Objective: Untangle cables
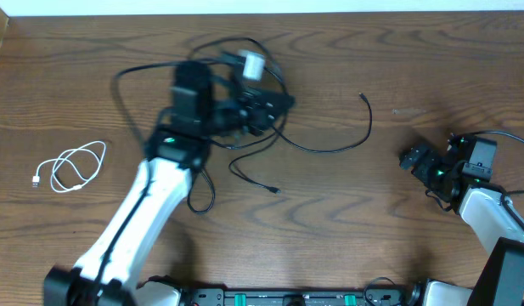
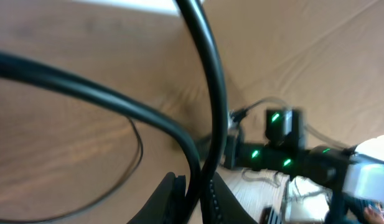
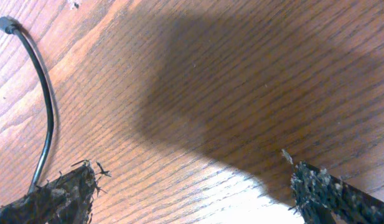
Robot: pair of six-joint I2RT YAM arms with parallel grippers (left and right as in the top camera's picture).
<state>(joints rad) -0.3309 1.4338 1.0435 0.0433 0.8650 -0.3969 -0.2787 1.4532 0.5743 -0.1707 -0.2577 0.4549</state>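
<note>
Sorting out the black cables (image 1: 329, 150), looped in a loose knot at the upper middle of the surface (image 1: 346, 229) and draped around the left end effector (image 1: 266, 106). Looks like the pull-apart step, perhaps midway, with the white cable (image 1: 70, 167) coiled on its own at far left, well apart from the knot.

Left end effector clenched on a strand or letting go: cannot tell. Right end effector (image 1: 413, 159) released, spread wide over bare wood, grasping nothing, near the free plug (image 1: 362, 96) at the knot's right end.

Next, most likely: carry on with the cables using the left end effector, while the right stays still. Calls for a low, centred approach on a thin cord lying flat.

Seen from overhead alone: the whole layout, knot and white coil together. Seen from the left wrist alone: fingers (image 2: 170, 199) close together, a black strand running down between them, all blurred. Seen from the right wrist alone: the plug (image 3: 5, 25) flat on the wood, its cord reaching one fingertip (image 3: 55, 199), not lying between the two.
</note>
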